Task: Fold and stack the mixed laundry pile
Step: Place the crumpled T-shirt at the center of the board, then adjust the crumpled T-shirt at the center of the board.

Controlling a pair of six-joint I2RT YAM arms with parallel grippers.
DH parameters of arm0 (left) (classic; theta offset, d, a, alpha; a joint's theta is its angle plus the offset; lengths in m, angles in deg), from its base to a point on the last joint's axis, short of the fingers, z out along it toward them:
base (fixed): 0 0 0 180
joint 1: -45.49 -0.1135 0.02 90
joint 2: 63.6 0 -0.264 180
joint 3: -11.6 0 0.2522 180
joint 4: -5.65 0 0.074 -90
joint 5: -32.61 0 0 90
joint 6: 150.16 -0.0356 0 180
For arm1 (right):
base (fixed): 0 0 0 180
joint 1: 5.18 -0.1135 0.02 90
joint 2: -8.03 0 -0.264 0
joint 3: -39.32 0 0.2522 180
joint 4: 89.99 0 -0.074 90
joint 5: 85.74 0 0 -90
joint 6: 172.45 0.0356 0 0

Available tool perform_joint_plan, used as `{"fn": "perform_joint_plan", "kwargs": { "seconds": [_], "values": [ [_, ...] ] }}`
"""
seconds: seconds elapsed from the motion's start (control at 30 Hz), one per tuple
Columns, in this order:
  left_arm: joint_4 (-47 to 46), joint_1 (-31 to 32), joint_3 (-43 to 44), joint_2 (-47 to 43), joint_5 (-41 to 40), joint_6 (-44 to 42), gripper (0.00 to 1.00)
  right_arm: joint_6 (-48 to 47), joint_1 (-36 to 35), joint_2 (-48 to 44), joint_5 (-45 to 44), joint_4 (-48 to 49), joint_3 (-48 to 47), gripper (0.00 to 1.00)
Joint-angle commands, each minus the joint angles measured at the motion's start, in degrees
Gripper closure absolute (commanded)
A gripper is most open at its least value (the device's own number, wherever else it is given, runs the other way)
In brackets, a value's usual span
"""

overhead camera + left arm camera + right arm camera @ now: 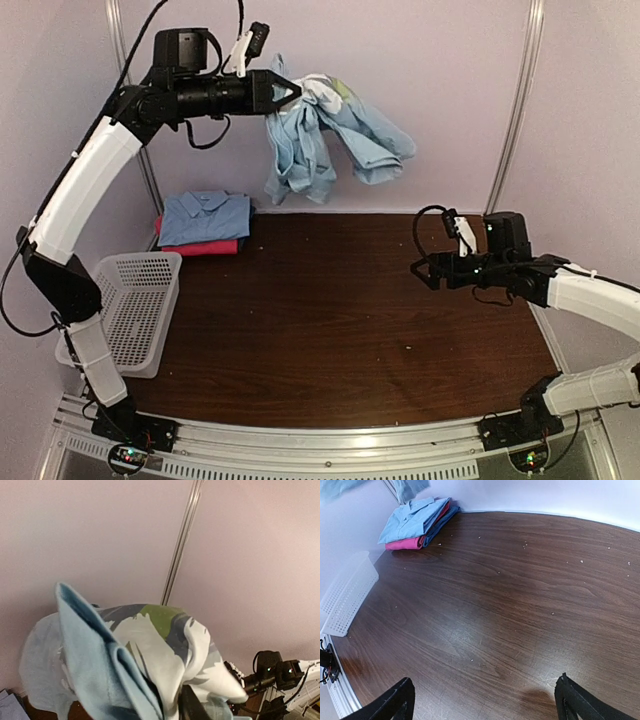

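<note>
Basket: a white perforated plastic basket (135, 305) sits at the left edge of the dark wooden table (330, 330).
Stack: behind the basket, in the far left corner, a folded light blue collared shirt (205, 215) lies on top of a magenta cloth (200, 247).
Left gripper: the left gripper (293, 91) is raised high over the far edge, pinched on the top of a crumpled light blue cloth garment with white print (335, 140).
Garment: it hangs clear of the table in a loose bunch, long axis vertical, just right of the stack.
Right gripper: the right gripper (420, 272) is low over the right side, its fingers spread with nothing between them.
Relation: the garment's lower end lies up, left and farther back from the right gripper, which is probably the arm to take it.
</note>
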Motion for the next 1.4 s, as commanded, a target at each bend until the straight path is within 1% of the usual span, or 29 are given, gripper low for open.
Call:
{"fn": "perform_joint_plan", "kwargs": {
  "seconds": [0.0, 0.03, 0.1, 0.13, 0.17, 0.2, 0.27, 0.3, 0.37, 0.43, 0.53, 0.6, 0.7, 0.77, 0.9, 1.03, 1.1, 1.17, 1.2, 1.23, 1.27, 1.33, 1.37],
  "values": [
    [1.5, -3.6, -9.6, -2.1, -2.4, -1.6, 0.37, -0.1, 1.9, -3.5, 0.5, -2.0, -0.8, 0.02],
    [2.0, -6.3, -14.4, -3.4, -3.7, 0.7, 0.27, -0.3, 2.1, -3.9, 0.4, -2.4, -0.6, 0.02],
    [-2.4, -12.3, -27.3, -7.8, -1.4, 4.8, 0.2, -0.5, 2.7, -4.6, 0.2, -2.9, -0.1, 0.02],
    [-5.6, -13.5, -33.4, -10.2, -1.4, 5.6, 0.12, -0.6, 2.8, -4.8, 0.3, -3.1, 0.3, 0.02],
    [-8.7, -13.6, -39.1, -12.6, -1.6, 4.5, 0.04, -0.7, 3.0, -4.8, 0.5, -3.2, 0.6, 0.02],
    [-10.3, -13.4, -43.0, -14.0, -1.4, 3.1, 0.03, -0.8, 3.2, -4.7, 0.6, -3.2, 0.8, 0.02],
    [-12.7, -12.5, -48.9, -15.5, 2.7, 0.9, 0.03, -1.1, 3.3, -4.0, 0.7, -3.7, 1.3, 0.03],
    [-14.1, -11.2, -51.3, -16.1, 2.8, -0.6, 0.04, -1.2, 3.3, -3.7, 0.9, -3.8, 1.5, 0.04],
    [-14.9, -7.2, -55.1, -16.3, -0.6, -4.5, 0.04, -1.2, 3.3, -2.7, 1.1, -4.2, 1.8, 0.06],
    [-15.1, -3.8, -57.4, -14.9, -2.1, -6.1, 0.06, -0.9, 3.3, -1.7, 1.4, -5.0, 1.9, 0.08],
    [-17.6, -1.4, -61.4, -11.0, 0.2, -4.7, 0.12, 0.6, 3.1, -0.5, 3.2, -5.2, 3.3, 0.11],
    [-18.0, 0.5, -62.0, -7.6, 0.0, -5.0, 0.14, 1.4, 3.0, 0.0, 3.0, -5.7, 4.6, 0.13],
    [-16.7, 4.3, -60.4, -2.0, -3.2, -6.9, 0.17, 2.8, 2.9, 0.9, 3.2, -6.0, 6.4, 0.14],
    [-15.0, 6.0, -58.5, 1.4, -6.2, -7.5, 0.17, 3.6, 2.8, 2.0, 1.8, -6.8, 7.0, 0.15],
    [-14.1, 6.8, -56.3, 6.3, -9.8, -6.0, 0.17, 5.8, 3.0, 3.8, -3.5, -7.3, 7.1, 0.13],
    [-10.9, 6.8, -54.2, 10.9, -15.2, -4.6, 0.13, 6.6, 3.5, 6.9, -5.8, -7.9, 5.2, 0.12],
    [-7.5, 6.7, -52.0, 14.6, -19.3, -3.8, 0.16, 6.9, 3.8, 8.0, -6.4, -8.6, 4.3, 0.11],
    [-5.6, 5.7, -50.8, 16.8, -22.8, -2.6, 0.23, 7.1, 4.2, 8.0, -6.5, -8.5, 3.9, 0.11],
    [-5.3, 4.4, -51.1, 17.1, -23.9, -1.6, 0.29, 7.3, 4.6, 7.5, -6.9, -8.7, 3.8, 0.11],
    [-5.7, 2.9, -51.8, 16.7, -24.1, -0.8, 0.41, 7.3, 5.2, 6.9, -6.9, -9.0, 3.7, 0.1],
    [-7.0, 0.8, -53.1, 16.0, -23.9, 0.2, 0.51, 7.3, 5.9, 5.8, -6.9, -9.2, 3.7, 0.1],
    [-9.6, -3.4, -55.3, 14.8, -23.2, 1.3, 0.66, 7.3, 7.5, 4.1, -6.6, -9.4, 3.7, 0.09],
    [-9.7, -5.7, -55.1, 15.0, -23.4, 2.2, 0.72, 7.3, 8.3, 3.4, -6.5, -9.6, 3.6, 0.09]
  ]
}}
